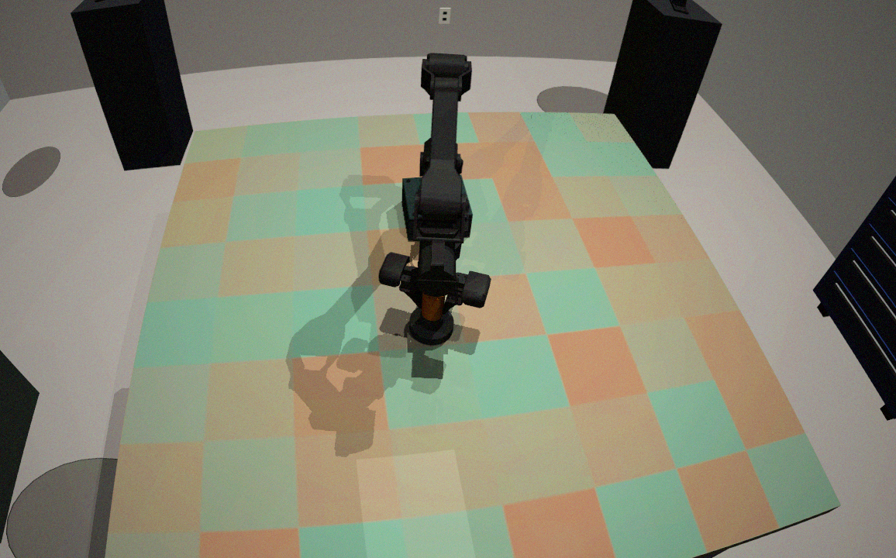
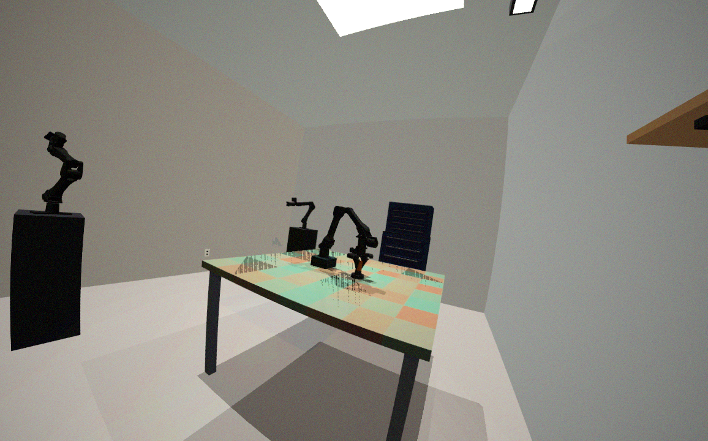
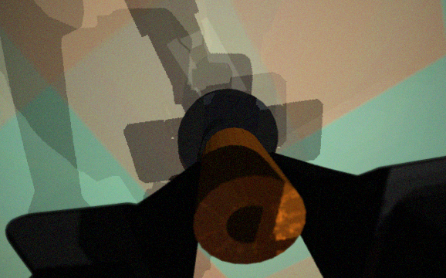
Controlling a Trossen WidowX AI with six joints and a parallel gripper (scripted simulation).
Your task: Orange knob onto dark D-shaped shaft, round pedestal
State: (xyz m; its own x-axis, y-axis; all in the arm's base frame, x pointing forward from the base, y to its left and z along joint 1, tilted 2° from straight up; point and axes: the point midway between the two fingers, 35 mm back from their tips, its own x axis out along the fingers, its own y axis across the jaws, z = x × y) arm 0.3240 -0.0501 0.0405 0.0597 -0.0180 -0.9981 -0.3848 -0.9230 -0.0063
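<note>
The orange knob (image 1: 432, 307) (image 2: 359, 264) (image 3: 242, 251) is upright between the fingers, over the middle of the dark round pedestal (image 1: 430, 337) (image 2: 357, 276) (image 3: 231, 101). Its top face in the wrist view has a dark D-shaped opening with the flat side to the right. My gripper (image 1: 432, 302) (image 3: 234, 164) is shut on the knob and points down. In the top view the knob's lower end is a little above the pedestal's base. The shaft is mostly hidden by the knob, and its flat side cannot be seen. Whether its tip is inside the hole cannot be told.
The checkered table (image 1: 249, 471) (image 2: 323, 308) carries the arm's base (image 2: 323, 261) behind the pedestal. Shadows of the arm lie around the pedestal. Black stands (image 1: 136, 90) (image 1: 659, 83) and a dark drawer cabinet (image 1: 888, 277) (image 2: 406, 233) stand off the table.
</note>
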